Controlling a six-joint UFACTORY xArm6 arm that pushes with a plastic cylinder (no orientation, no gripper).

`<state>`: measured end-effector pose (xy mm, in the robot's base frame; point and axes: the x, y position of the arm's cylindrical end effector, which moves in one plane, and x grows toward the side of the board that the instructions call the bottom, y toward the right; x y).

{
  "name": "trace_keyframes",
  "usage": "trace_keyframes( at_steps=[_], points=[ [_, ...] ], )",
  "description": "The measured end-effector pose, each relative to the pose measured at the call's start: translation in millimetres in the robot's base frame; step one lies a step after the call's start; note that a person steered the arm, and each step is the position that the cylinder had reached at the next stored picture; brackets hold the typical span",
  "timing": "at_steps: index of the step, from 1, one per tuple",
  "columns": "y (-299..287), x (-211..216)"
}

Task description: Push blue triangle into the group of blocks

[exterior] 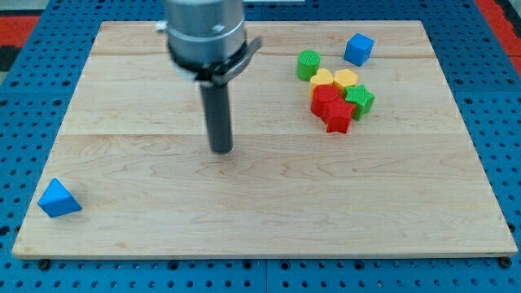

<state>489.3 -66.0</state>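
Observation:
The blue triangle [59,198] lies near the board's bottom-left corner. The group of blocks sits at the upper right: a green cylinder [308,64], two yellow blocks [322,79] [345,80], a red block [325,98], a red star-like block [339,116] and a green block [360,100], packed close together. A blue cube [358,49] stands a little apart above them. My tip [221,150] rests on the board near the middle, far right of and above the blue triangle, and left of the group.
The wooden board [260,212] lies on a blue pegboard [505,122]. The arm's grey body [205,32] hangs over the board's top middle.

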Motion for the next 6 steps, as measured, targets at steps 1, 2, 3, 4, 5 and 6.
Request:
trace_keyframes(
  at_steps=[1, 2, 3, 4, 5, 6],
  points=[
    [-42, 67],
    [-124, 95],
    [-197, 106],
    [-226, 95],
    [-201, 78],
    [-175, 64]
  ],
)
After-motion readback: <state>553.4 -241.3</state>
